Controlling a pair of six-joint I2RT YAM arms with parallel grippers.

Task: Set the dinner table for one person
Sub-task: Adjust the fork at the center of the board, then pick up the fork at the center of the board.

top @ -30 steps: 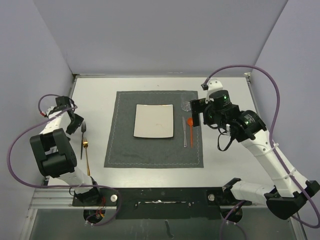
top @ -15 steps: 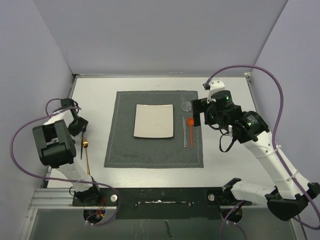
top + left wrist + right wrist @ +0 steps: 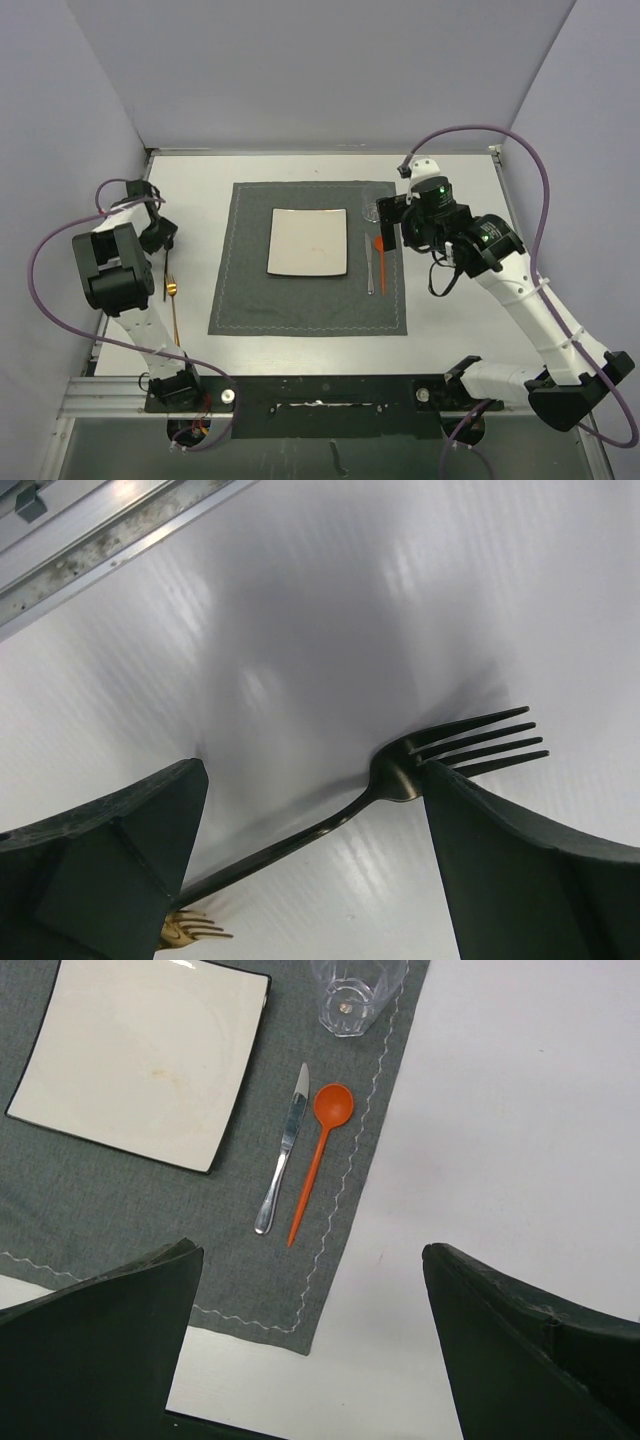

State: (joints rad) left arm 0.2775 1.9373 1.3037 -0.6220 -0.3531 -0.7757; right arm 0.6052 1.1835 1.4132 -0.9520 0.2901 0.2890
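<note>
Left gripper [image 3: 315, 870] has crept along the black fork [image 3: 400, 775] left of the placemat [image 3: 240, 290], jaws apart for grasping; right gripper [image 3: 312, 1360] hovers, jaws spread, above its right edge.

Your left arm [image 3: 110, 270] folds back tightly, and your left end effector [image 3: 310, 767] points down, fingers wide apart and empty. Your right arm [image 3: 520, 290] stretches inward; your right end effector [image 3: 310, 1250] hangs raised, equally wide, empty.
</note>
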